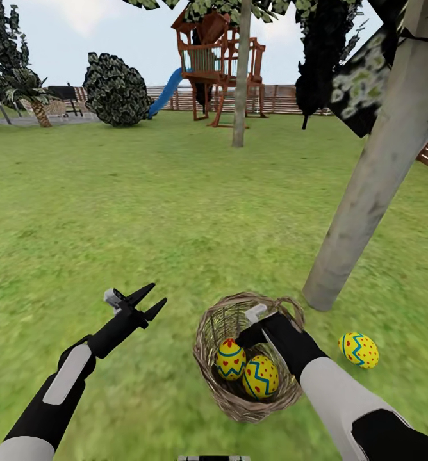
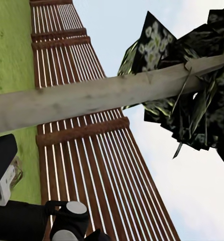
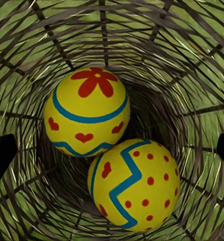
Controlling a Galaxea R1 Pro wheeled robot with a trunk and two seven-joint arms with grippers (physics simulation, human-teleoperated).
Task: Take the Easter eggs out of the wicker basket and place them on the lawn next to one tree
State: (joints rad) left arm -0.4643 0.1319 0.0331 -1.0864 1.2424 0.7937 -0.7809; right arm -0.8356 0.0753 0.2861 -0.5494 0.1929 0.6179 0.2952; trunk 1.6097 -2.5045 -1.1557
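The wicker basket point(image 1: 249, 358) sits on the lawn point(image 1: 175, 211) at the near centre of the head view, just left of the base of a leaning tree point(image 1: 374, 179) with a pale-grey trunk. Two of the Easter eggs lie inside it, touching: one with red hearts and a red flower on top point(image 1: 230, 359), and one with a blue zigzag and red dots point(image 1: 261, 376) to its right. The third egg point(image 1: 359, 349) lies on the grass to the right of the basket, near the foot of the trunk.

The right end effector point(image 1: 249, 326) reaches down into the basket's mouth over the right rim. In the right wrist view its two dark fingertips point(image 3: 1, 159) stand wide apart at either edge, above the flower egg point(image 3: 87, 111) and the zigzag egg point(image 3: 134, 185), gripping nothing (both eggs rest on the woven bottom point(image 3: 157, 108)).

The left end effector point(image 1: 147, 305) hangs over open grass to the left of the basket, well apart from it, its fingers spread and empty. The left wrist view looks past the trunk point(image 2: 92, 100) to a slatted wooden fence point(image 2: 92, 160).

Far across the lawn stand a play tower point(image 1: 217, 61) with a blue slide point(image 1: 166, 93), a round dark bush point(image 1: 116, 89) and a second slim trunk point(image 1: 241, 77).
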